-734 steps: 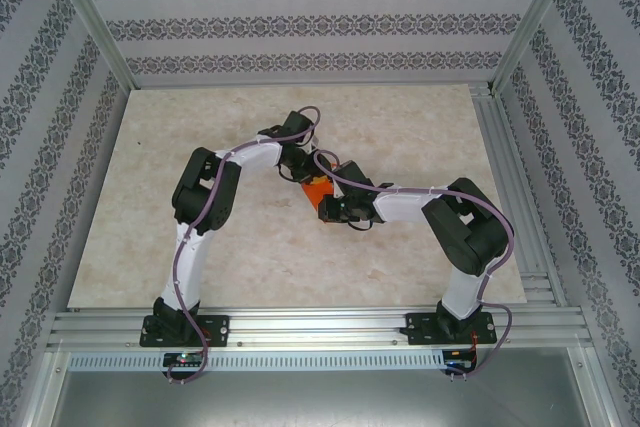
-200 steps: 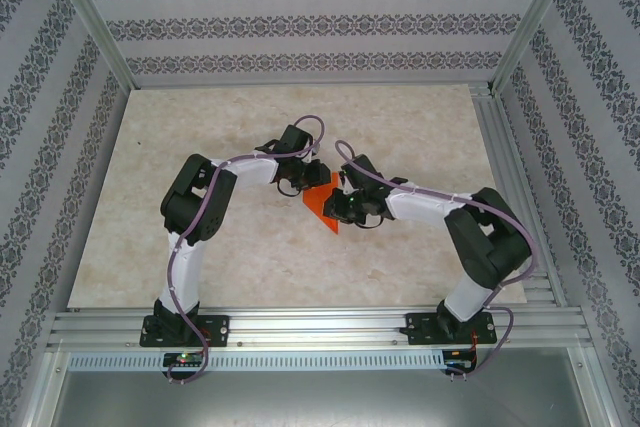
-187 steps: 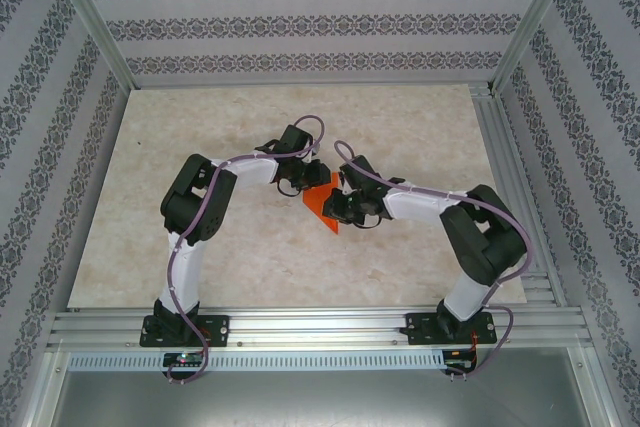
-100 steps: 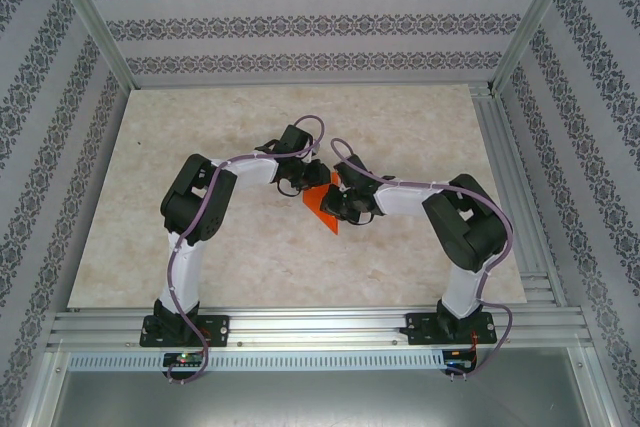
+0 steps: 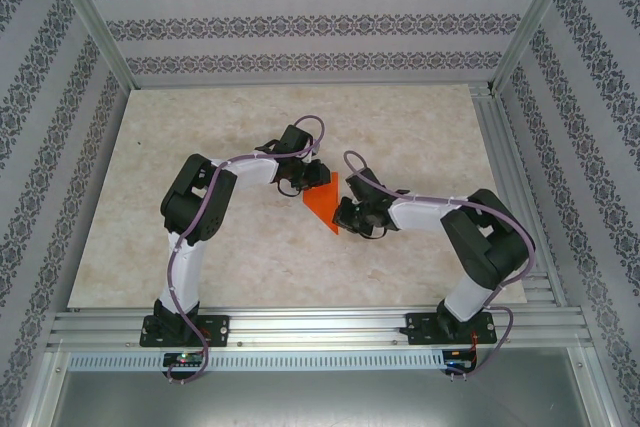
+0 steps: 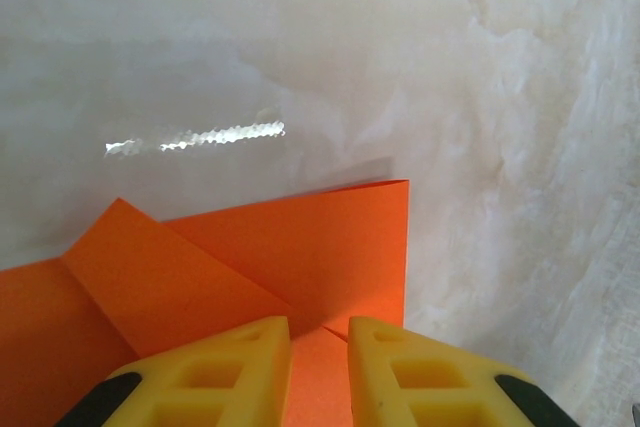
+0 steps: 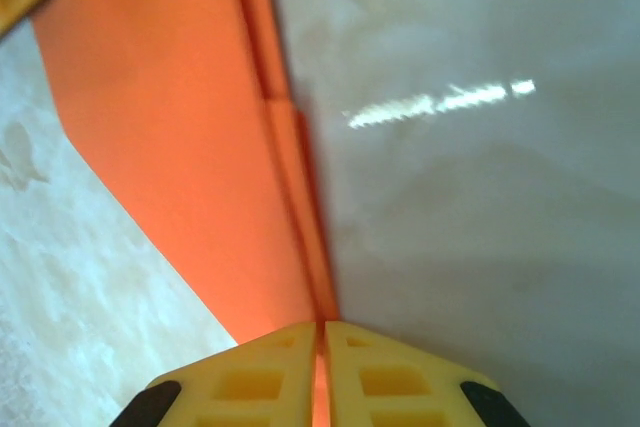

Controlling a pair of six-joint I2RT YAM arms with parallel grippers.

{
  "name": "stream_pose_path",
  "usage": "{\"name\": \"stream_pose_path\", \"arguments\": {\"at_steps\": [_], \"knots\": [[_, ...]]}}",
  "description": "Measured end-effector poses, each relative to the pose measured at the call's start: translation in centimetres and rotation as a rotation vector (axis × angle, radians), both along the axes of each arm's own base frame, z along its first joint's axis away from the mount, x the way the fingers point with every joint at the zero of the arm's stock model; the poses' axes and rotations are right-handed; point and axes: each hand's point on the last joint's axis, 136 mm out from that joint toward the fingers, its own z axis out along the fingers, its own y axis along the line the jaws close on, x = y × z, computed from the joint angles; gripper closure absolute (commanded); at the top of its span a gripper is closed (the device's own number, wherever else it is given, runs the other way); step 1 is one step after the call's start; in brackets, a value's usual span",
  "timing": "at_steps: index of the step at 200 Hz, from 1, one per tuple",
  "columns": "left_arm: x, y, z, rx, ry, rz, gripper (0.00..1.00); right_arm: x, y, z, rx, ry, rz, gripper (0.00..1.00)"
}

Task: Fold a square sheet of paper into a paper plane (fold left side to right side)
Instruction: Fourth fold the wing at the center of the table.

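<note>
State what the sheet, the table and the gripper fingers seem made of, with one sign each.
Sheet: thin matte orange paper; it holds sharp creases and layered flaps.
Table: probably stone-look laminate or polished stone; veined beige with a glossy light streak.
Fingers: likely moulded yellow plastic, matte, with hollow pockets.

A pale marbled tabletop (image 5: 200,247) sits inside aluminium framing (image 5: 320,327), with floral-striped walls (image 5: 320,22) around.

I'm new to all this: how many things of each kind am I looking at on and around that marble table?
Folded orange paper: 1
Robot arms: 2, the left arm and the right arm
Total: 3
</note>
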Motion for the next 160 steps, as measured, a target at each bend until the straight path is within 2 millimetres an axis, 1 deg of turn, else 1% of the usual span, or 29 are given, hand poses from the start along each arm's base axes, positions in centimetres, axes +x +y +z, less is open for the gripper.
{"name": "stream_pose_path", "arguments": {"at_steps": [38, 64, 86, 105, 124, 160], "knots": [[0.0, 0.0, 0.0, 0.001, 0.0, 0.0, 0.75, -1.2, -0.8, 0.3, -0.02, 0.019, 0.012, 0.88], [0.0, 0.0, 0.0, 0.001, 0.001, 0.0, 0.75, -1.0, -0.7, 2.1, 0.001, -0.014, 0.016, 0.89], [0.0, 0.0, 0.0, 0.001, 0.001, 0.0, 0.75, 0.4, 0.3, 3.7, 0.038, -0.064, 0.016, 0.89], [0.0, 0.0, 0.0, 0.001, 0.001, 0.0, 0.75, 2.0, 1.4, 4.2, 0.061, -0.097, 0.009, 0.9], [0.0, 0.0, 0.0, 0.002, 0.001, 0.0, 0.75, 3.5, 2.3, 3.7, 0.071, -0.115, -0.006, 0.9], [0.0, 0.0, 0.0, 0.002, 0.001, 0.001, 0.75, 5.4, 2.9, 2.1, 0.049, -0.122, -0.043, 0.9]]}}
